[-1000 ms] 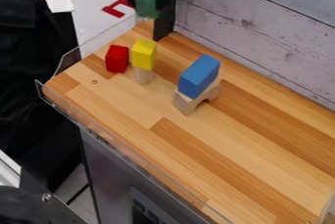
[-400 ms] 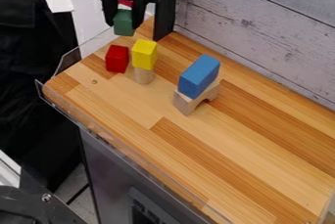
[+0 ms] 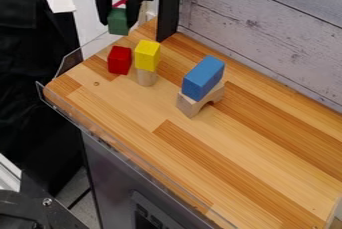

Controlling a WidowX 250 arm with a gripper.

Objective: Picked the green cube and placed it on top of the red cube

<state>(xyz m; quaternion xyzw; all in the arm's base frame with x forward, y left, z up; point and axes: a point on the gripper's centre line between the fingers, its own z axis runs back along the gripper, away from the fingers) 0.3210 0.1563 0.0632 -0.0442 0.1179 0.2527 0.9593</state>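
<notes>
Green cube swings round to twelve o'clock of its red target

Green cube [image 3: 118, 22] up in the air, and it has just slid across towards eight o'clock on the view! It's with the gripper [image 3: 118, 25], out at eleven o'clock: fingers parted only by the cube's width, one on each side, and the grip looks firm. Straight below on the view, at six o'clock from it, stands the red cube [image 3: 119, 60], upright on the wooden counter [image 3: 220, 158]. That shift matters: the load now looks roughly lined up with its target, though this slant hides how much depth is left to cover.

Compare the first frame! There the green cube hung higher on the view, over towards one o'clock of the red one; by the second it had dropped and swung left, and since then only a small nudge left and a touch up. Nothing on the counter has budged: yellow block [image 3: 147, 55] on its wooden cylinder [image 3: 147, 77], at three o'clock from the red cube and close by; blue block [image 3: 203, 78] on the wooden arch [image 3: 199, 102], further out at four o'clock. Next, I'd judge, careful centring and lowering, with that yellow tower the one to avoid clipping.
</notes>
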